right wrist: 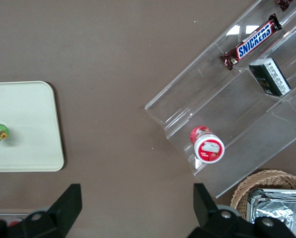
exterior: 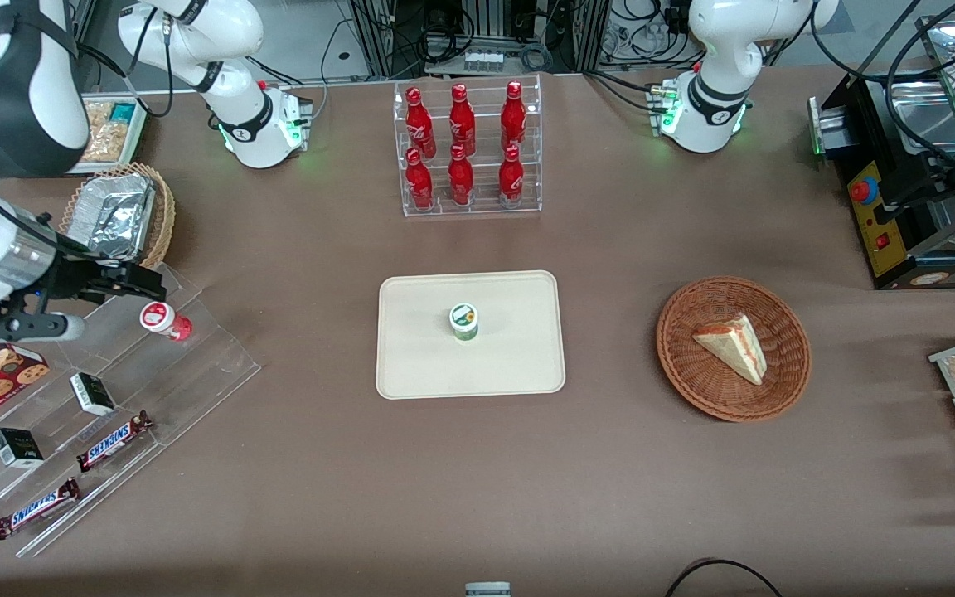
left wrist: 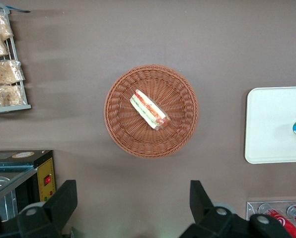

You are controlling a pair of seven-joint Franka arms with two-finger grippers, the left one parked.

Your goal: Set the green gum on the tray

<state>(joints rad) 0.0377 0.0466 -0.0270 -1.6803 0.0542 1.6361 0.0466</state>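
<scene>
Front view showed the green gum [exterior: 463,322] standing upright at the tray [exterior: 411,365] centre. The gripper [exterior: 139,284], spread and empty at frame left, hovered above the red gum [exterior: 166,320]; descending carelessly, it could knock that bottle over.

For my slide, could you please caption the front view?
Green gum stands upright on the tray; the open gripper hovers above the clear stepped shelf.

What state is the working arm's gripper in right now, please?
Gripper: open and empty, above the clear acrylic stepped shelf near the small red bottle; the small green gum bottle stands on the cream rectangular tray.
</scene>
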